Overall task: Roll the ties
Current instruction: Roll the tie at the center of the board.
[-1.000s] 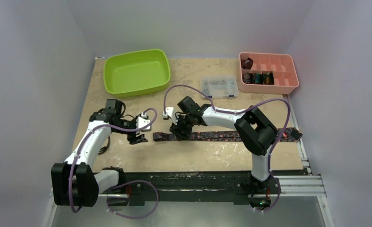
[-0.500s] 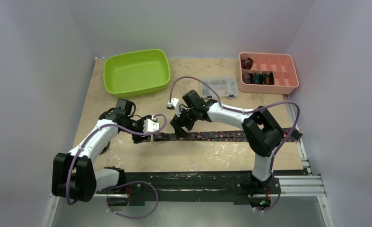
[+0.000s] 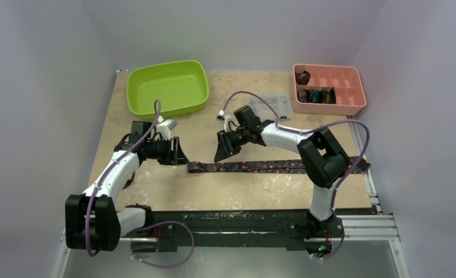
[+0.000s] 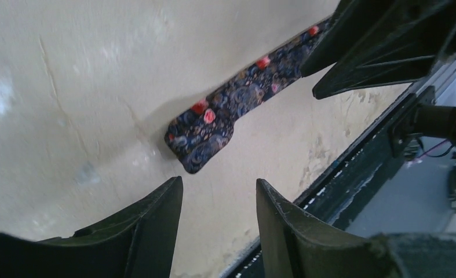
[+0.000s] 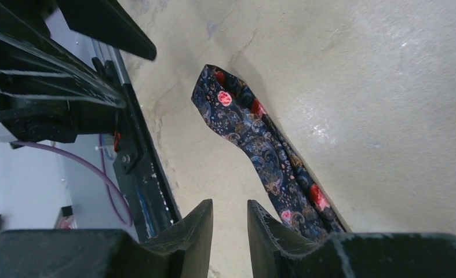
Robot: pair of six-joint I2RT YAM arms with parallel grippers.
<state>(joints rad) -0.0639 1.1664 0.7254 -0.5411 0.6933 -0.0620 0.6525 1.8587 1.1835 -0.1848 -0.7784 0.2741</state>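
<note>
The tie (image 3: 260,167) lies flat across mid-frame, unrolled. My left end effector (image 3: 177,154) is spread and my right end effector (image 3: 221,152) nearly pressed together, both empty near its tip. The thin fabric may slip my pinch or bunch crookedly.

Tie (image 3: 260,167) on table (image 3: 243,191), before tub (image 3: 167,90)
</note>
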